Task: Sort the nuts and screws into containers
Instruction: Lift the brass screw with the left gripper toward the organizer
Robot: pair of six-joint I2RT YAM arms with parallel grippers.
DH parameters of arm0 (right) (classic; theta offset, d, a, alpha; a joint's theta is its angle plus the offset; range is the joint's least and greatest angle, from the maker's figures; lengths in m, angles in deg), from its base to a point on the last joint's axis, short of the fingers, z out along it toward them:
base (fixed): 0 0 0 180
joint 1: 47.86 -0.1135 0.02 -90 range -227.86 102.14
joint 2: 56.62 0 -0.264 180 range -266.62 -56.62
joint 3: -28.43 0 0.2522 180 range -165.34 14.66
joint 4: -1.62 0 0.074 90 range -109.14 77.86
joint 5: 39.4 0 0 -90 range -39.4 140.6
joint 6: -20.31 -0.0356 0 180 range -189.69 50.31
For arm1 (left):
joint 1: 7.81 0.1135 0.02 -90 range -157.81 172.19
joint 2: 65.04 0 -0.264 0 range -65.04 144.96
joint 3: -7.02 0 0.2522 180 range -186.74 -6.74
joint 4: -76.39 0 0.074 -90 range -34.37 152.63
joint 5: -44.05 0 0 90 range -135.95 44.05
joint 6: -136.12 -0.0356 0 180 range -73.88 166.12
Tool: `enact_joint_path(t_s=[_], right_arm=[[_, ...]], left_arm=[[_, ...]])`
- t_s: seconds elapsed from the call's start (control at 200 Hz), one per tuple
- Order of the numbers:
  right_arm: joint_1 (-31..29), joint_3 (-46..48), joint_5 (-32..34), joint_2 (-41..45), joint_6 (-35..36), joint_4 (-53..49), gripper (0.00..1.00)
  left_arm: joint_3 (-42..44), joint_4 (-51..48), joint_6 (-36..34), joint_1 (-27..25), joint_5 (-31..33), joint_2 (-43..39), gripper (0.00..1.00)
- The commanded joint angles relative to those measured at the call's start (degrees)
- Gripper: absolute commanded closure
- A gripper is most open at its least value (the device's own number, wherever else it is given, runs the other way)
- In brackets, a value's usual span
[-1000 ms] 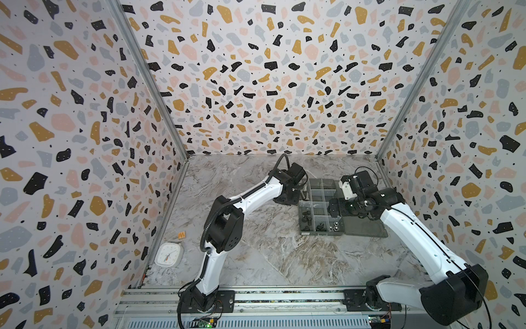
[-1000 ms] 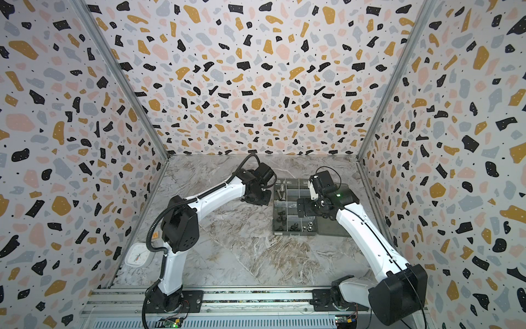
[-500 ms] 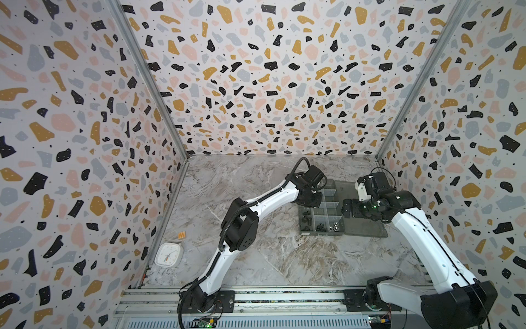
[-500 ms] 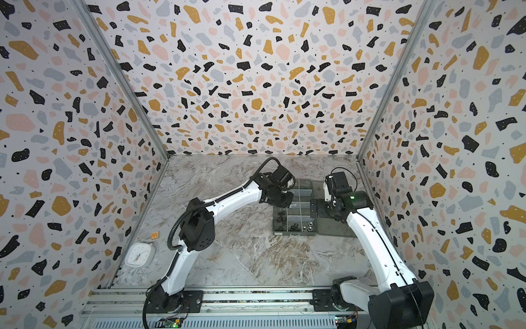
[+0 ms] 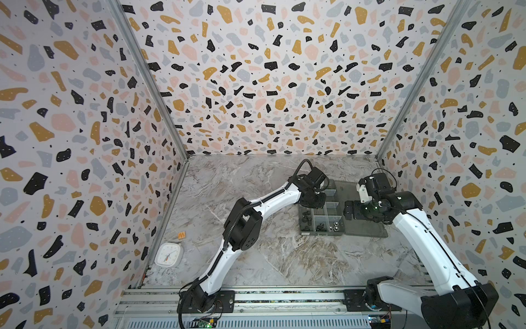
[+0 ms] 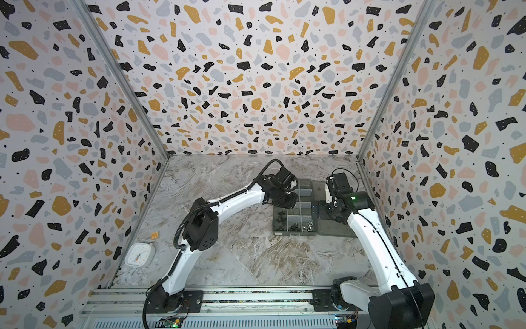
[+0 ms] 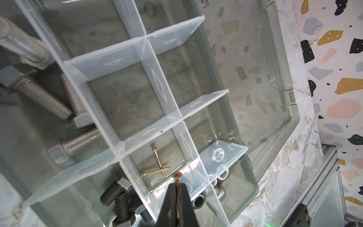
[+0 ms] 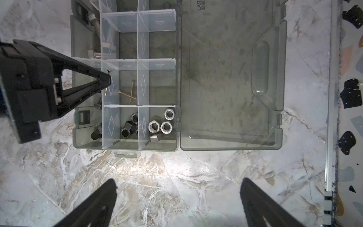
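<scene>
Jaws of the left gripper (image 7: 177, 189) are pinched fully shut on the shank of a thin brass screw (image 7: 177, 179), held above the organiser box (image 8: 125, 147), about over the pale divider (image 8: 114, 98) beside the compartment (image 8: 126, 75) where two like screws (image 8: 128, 92) lie crossed. To release well, I judge, carry it clear of that divider and low over the compartment before opening, lest it bounce among the black bolts (image 8: 95, 134) next door. The right gripper (image 8: 178, 180) hangs wide open and empty near the box.
</scene>
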Motion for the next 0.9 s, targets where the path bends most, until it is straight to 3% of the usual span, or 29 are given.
enact_joint_path(t_s=[0.0, 0.155, 0.22, 0.32, 0.431, 0.636, 0.796, 0.896], right_arm=[[0.2, -1.4, 0.9, 0.9, 0.6, -1.8, 0.01], [0.2, -2.2, 1.8, 0.7, 0.6, -2.5, 0.01], [0.2, -2.4, 1.8, 0.6, 0.6, -2.6, 0.01], [0.2, -2.8, 1.7, 0.6, 0.6, -2.7, 0.01], [0.2, -3.0, 1.4, 0.3, 0.6, -2.5, 0.01], [0.2, -3.9, 0.0, -0.3, 0.9, -1.4, 0.01], [-0.8, -4.0, -3.0, -2.0, 0.8, 1.4, 0.01], [-4.5, -5.1, -2.9, -4.0, -0.3, 3.0, 0.01]], left_arm=[[-1.7, 1.1, 0.3, -0.1, -1.4, 1.5, 1.0], [-3.2, 0.7, -0.1, -0.1, -2.2, 2.8, 1.0], [-3.8, 0.2, -0.5, 0.0, -2.3, 3.0, 0.81], [-4.5, -0.5, -1.7, 0.1, -1.7, 2.7, 0.62], [-4.5, -1.0, -2.8, 0.0, -0.1, 0.6, 0.52], [1.9, -1.9, -4.5, 1.4, 4.0, -7.6, 0.5], [15.7, -1.8, -6.5, 3.3, 9.1, -18.3, 0.51], [26.2, -2.5, -6.8, 4.8, 13.2, -24.6, 0.52]])
